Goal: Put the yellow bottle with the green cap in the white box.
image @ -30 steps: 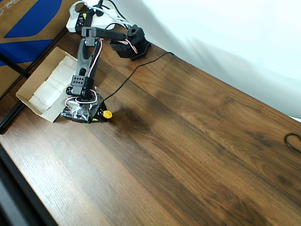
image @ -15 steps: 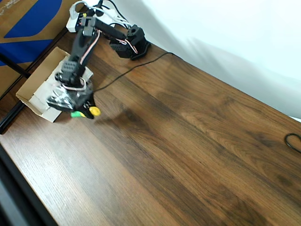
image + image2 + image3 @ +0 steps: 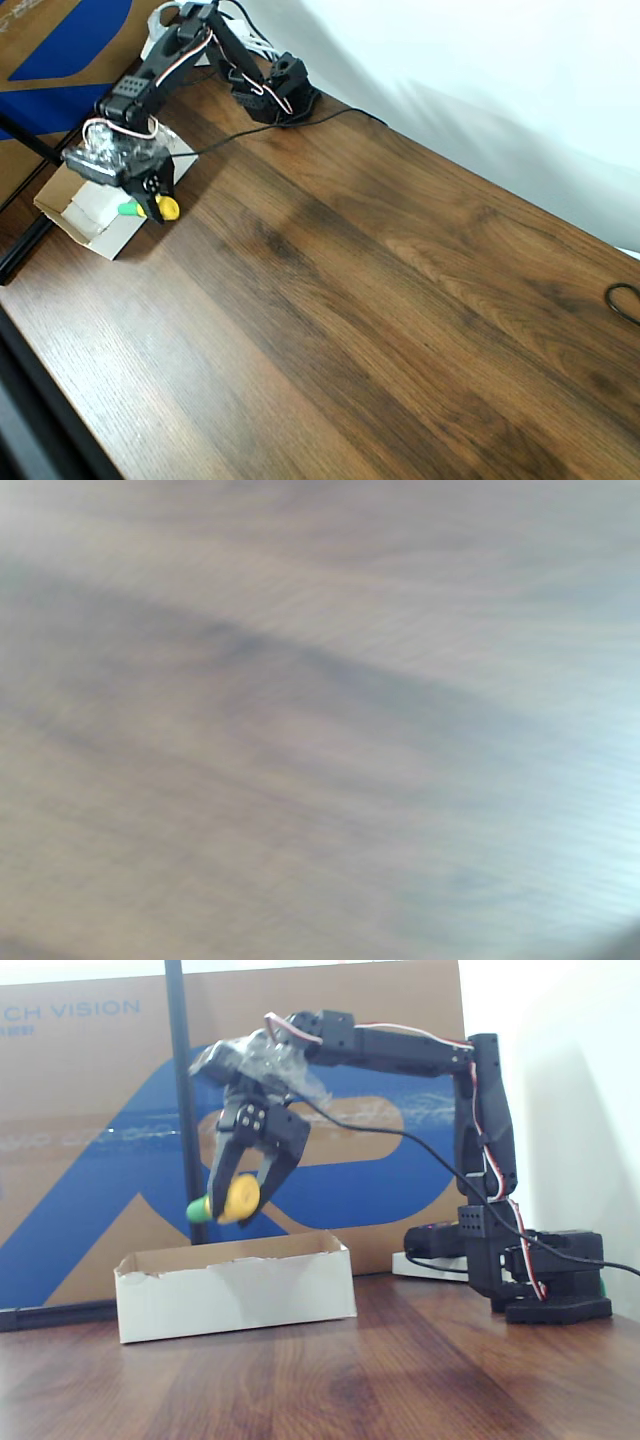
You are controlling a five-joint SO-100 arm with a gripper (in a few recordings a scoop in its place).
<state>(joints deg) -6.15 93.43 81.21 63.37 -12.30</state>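
- Pincer (image 3: 243,1192) is where we start: in the fixed view it hangs in the air above the white box (image 3: 236,1293), its two black fingers pinching the yellow bottle with the green cap (image 3: 228,1202).
- We see the bottle lying roughly level in that grip, green cap to the picture's left, well clear of the box's brownish rim.
- In the overhead view we find the pincer (image 3: 152,196) over the near right corner of the white box (image 3: 75,213); the yellow bottle (image 3: 150,207) shows as a yellow blob with a green tip, its print too small for us to read.
- The arm's wrist covers much of the box from above, so we see little of the paper lining there.
- From the side the box's front wall hides its inside from us.
- The wrist view gives us a blurred stretch of wood grain and nothing sharp enough to name.
- Behind the box stands a brown-and-blue carton (image 3: 90,1150), cut off at the picture's edge.
- Over the wooden bench (image 3: 400,320) a thin black cable (image 3: 270,138) runs from the arm's pincer end out past its base.
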